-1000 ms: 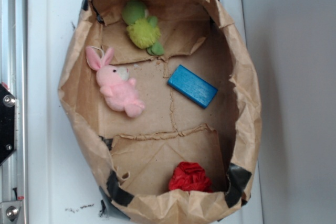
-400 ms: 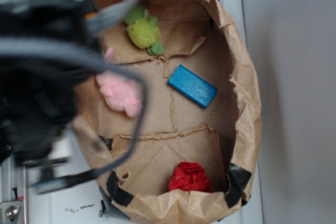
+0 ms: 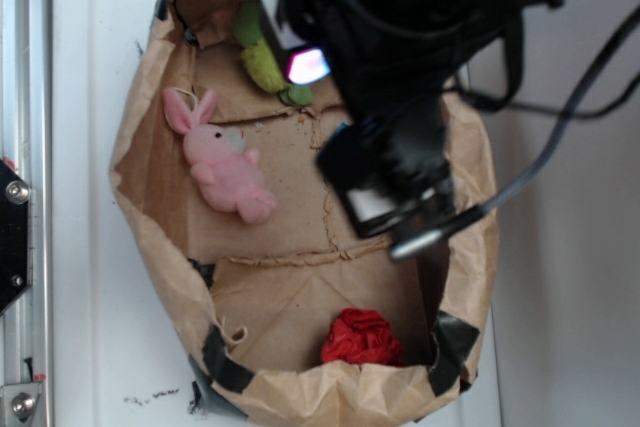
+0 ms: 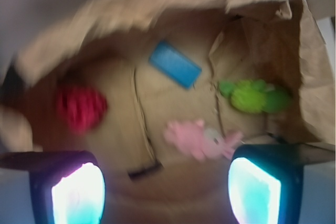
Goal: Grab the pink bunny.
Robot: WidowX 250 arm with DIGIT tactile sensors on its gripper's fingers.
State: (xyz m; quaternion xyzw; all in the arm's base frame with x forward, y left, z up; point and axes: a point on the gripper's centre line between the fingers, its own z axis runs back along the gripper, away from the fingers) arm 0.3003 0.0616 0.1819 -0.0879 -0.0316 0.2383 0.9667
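— What is underneath it all in the exterior view?

— A white counter with a metal rail along its left edge, and on it one open brown paper bag seen from above.

— And where is the pink bunny?

— The pink bunny lies on the bag's floor at the left side, close to the wall. Its long axis runs diagonally: ears toward the upper left, feet toward the lower right. There is one of it.

— What else is inside?

— One red wrinkly ball at the bottom end, one yellow-green plush at the top, partly covered by the black arm. The end effector hangs over the bag's right half, well apart from the bunny (I cannot tell whether it is released or clenched here).

— Does the wrist view help?

— It is blurred. Two glowing fingers sit in the lower corners, wide apart, nothing between them, so released. The bunny lies between them, above; I cannot tell which end is which. One blue block, one ball, one green plush.
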